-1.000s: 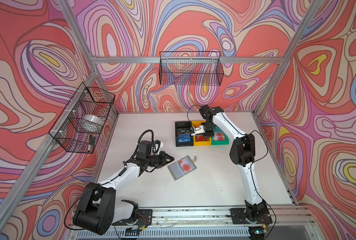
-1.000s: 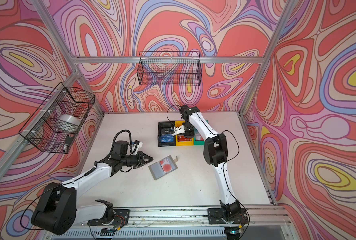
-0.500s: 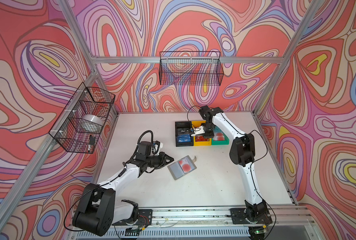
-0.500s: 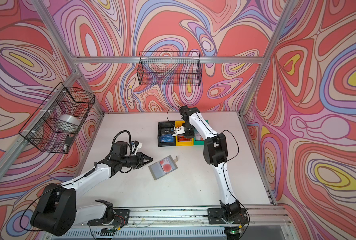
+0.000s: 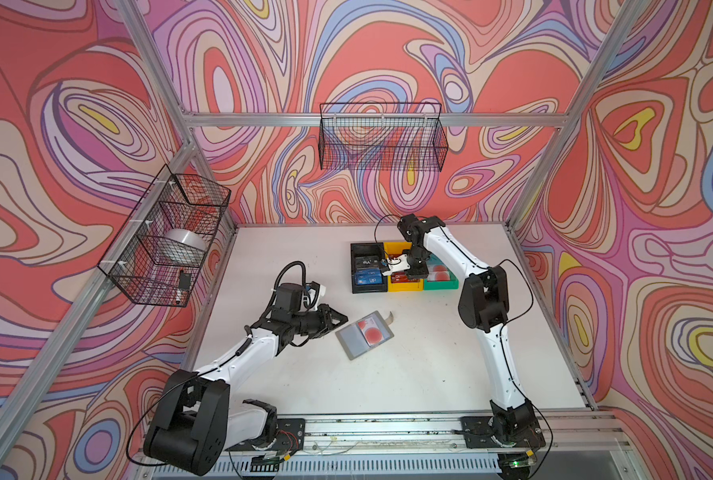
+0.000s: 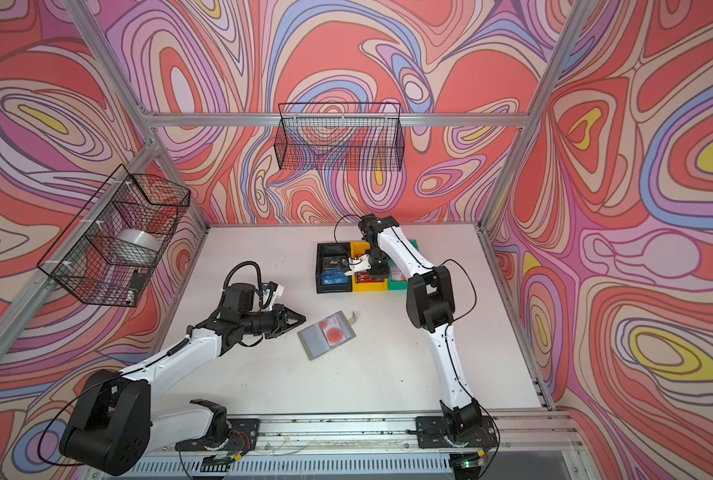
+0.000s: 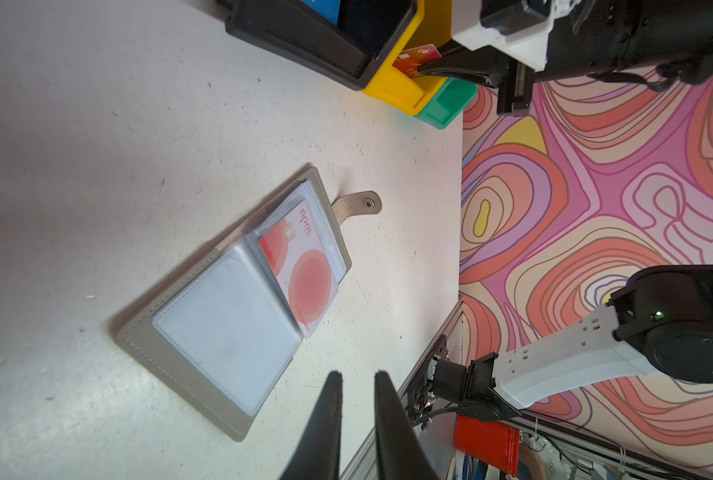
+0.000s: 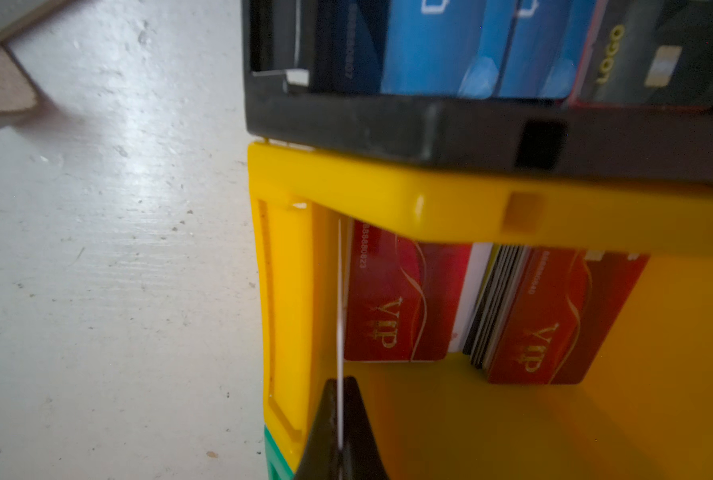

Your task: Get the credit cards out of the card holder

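While 1 card (image 8: 339, 299) is clamped in the right tool (image 8: 340, 390), release low inside the yellow bin (image 8: 388, 187) is advised. Left tool (image 7: 358, 378): slightly apart, empty.

Cannot read the credit card (image 8: 339, 299) pinched in the right gripper (image 8: 340, 381): edge-on, a mere thin white line. Blurred and cropped by the frame edge beyond it: black bin (image 8: 429, 124) and its blue cards (image 8: 429, 45). Only a corner of the card holder (image 8: 1, 83) in that view. In both top views, half-hidden behind the right arm (image 5: 450, 249), centre right: green bin (image 5: 442, 283). Too small to identify: dark item (image 5: 184, 280) in the wire basket (image 5: 151, 286), left.
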Controlling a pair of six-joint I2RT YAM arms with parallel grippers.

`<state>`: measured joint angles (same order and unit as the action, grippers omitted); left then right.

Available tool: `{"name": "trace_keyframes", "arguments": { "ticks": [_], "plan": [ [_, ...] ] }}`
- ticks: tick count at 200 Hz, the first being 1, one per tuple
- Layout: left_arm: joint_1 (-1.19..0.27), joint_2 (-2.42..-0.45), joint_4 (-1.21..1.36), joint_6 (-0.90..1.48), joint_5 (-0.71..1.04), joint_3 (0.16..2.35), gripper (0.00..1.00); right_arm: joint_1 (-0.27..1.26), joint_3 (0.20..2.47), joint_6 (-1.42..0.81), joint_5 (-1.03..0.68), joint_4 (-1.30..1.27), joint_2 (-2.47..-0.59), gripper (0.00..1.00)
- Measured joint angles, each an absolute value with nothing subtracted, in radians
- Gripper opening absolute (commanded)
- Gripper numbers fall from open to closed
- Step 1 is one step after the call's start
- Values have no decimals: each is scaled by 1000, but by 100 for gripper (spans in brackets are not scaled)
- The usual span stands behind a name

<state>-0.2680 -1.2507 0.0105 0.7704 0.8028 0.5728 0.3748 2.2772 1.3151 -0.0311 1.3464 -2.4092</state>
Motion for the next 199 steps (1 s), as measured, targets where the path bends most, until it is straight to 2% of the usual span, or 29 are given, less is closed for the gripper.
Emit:
{"name": "trace_keyframes", "arguments": {
  "ticks": [29,59,67,74,85,116,199],
  "plan": [
    [-268,-1251,11,770,804,567,19,375,2277,1315,-38,1346,-2410,8],
    [-268,-1251,19,771,804,562,19,375,2277,1303,-50,1344,-2411,29],
    [-268,-1251,19,771,804,562,19,375,2277,1303,-51,1340,-2411,36],
    [-268,-1251,19,771,804,562,19,375,2277,1299,-51,1335,-2411,47],
    [-268,-1251,19,771,804,562,19,375,2277,1283,-49,1327,-2411,53],
    [-268,-1251,19,771,804,561,19,375,2277,1273,-30,1274,-2411,57],
    [-268,-1251,20,771,804,547,19,375,2230,1194,89,1007,-2409,54]
  ]
}}
